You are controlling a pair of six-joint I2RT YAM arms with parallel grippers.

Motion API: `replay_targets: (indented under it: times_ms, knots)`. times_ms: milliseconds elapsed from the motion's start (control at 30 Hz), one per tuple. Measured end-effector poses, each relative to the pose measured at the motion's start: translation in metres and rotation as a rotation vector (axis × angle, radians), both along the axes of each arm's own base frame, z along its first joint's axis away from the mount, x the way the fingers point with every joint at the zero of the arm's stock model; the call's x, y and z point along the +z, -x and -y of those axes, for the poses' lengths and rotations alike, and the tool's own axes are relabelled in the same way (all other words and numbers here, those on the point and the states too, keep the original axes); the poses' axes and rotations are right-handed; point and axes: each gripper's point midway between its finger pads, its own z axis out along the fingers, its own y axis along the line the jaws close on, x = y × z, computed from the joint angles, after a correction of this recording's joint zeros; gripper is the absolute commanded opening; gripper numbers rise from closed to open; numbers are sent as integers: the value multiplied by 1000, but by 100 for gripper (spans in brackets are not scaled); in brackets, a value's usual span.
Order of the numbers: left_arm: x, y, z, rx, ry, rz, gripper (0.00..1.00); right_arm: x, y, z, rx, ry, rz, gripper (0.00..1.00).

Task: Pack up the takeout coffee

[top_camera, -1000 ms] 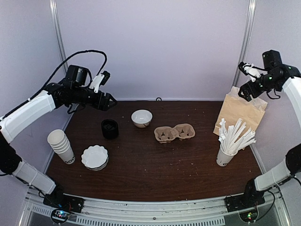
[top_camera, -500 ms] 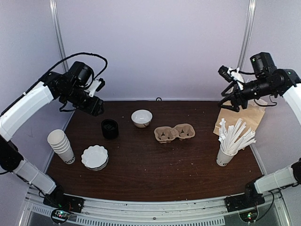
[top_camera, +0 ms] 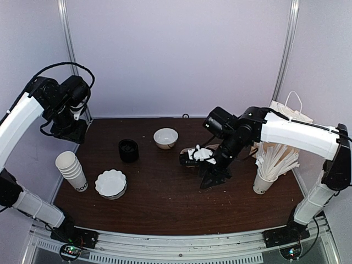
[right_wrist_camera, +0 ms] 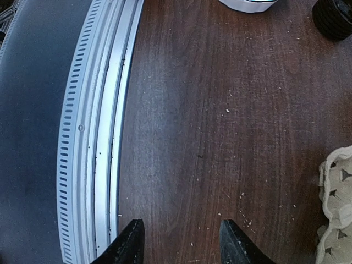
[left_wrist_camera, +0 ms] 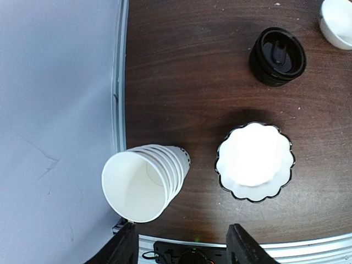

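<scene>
Cup [top_camera: 165, 137]: upright, mouth open, at the back of the table [top_camera: 165, 214], a little left of centre. You cannot read its print from any of the 3 views. The left wrist view clips it at the top right corner. The right wrist view does not show it.

Lids [top_camera: 128, 150]: black stack, near the cup's left, apart from it. The left wrist view looks straight down on the top 1.

Carrier [top_camera: 188, 158]: pulp, right of the cup, mostly hidden by the right arm in the top view. The right wrist view catches its ragged edge at the right border.

Writing: you can read only "SO", dark print low on the cup stack [top_camera: 71, 170] at front left. The rest turns out of sight. The left wrist view sees into the stack's mouth but shows no letters.

Fluted dish [top_camera: 110, 183]: white, dark-rimmed, just right of the stack.

Right gripper [right_wrist_camera: 181, 242]: low over bare wood in front of the carrier, jaws spread, holding nothing.

Left gripper [left_wrist_camera: 181, 250]: high over the front left corner, jaws spread, holding nothing.

Room: you have bare wood across the front centre up to the slotted rail [right_wrist_camera: 99, 137]. The stack sits close to the left wall [left_wrist_camera: 55, 110]. The stick cup [top_camera: 264, 181] and the bag [top_camera: 286, 113] crowd the right side.
</scene>
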Motion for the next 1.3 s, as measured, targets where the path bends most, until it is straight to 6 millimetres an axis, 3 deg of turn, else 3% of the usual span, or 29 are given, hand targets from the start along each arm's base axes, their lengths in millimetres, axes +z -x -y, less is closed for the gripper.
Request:
replay_targets:
  times_ms: [100, 300, 567, 1033, 1300]
  knots:
    - [-12, 5, -15, 57, -2, -49, 57, -14, 2, -10, 5, 11, -20, 47]
    - [-40, 20, -32, 132, 25, -174, 44, -24, 4, -15, 10, 9, -21, 46]
    - [-73, 34, -44, 172, 53, -306, 40, -54, 18, 1, 22, 34, -30, 43]
    - [-90, 14, -50, 149, 37, -328, 31, -61, 12, 1, 31, 10, 31, 40]
    - [-99, 1, -49, 138, 22, -336, 12, -65, 10, 2, 26, 9, 34, 39]
